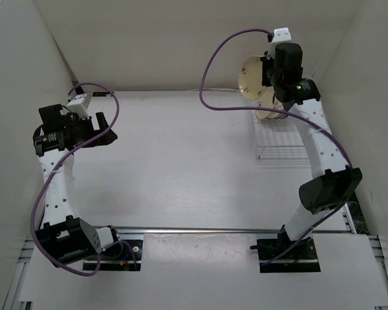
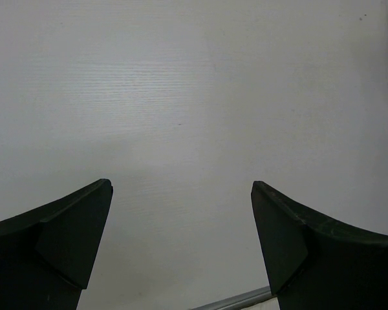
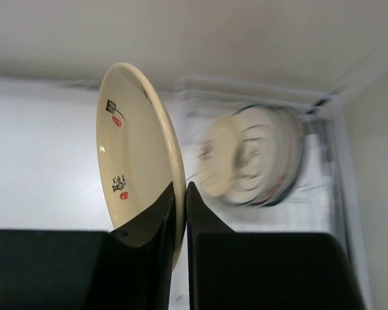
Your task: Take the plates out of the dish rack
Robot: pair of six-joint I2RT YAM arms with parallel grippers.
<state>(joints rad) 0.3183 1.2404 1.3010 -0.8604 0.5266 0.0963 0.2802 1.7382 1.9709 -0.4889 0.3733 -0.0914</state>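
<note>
My right gripper [image 3: 180,188] is shut on the rim of a cream plate [image 3: 132,155] with small dark and red marks, and holds it on edge in the air. From above, that plate [image 1: 251,75] hangs just above the far end of the white wire dish rack [image 1: 279,143]. Several more plates [image 3: 262,158] stand blurred in the rack behind it, one with a dark rim. One tan plate [image 1: 267,111] shows in the rack under the arm. My left gripper [image 1: 102,134] is open and empty over bare table at the far left; its fingers [image 2: 77,232] frame only white surface.
White walls close the table on the left, back and right. The rack sits near the right wall. A purple cable [image 1: 210,64] loops above the table by the right arm. A metal rail [image 1: 200,230] runs along the near edge.
</note>
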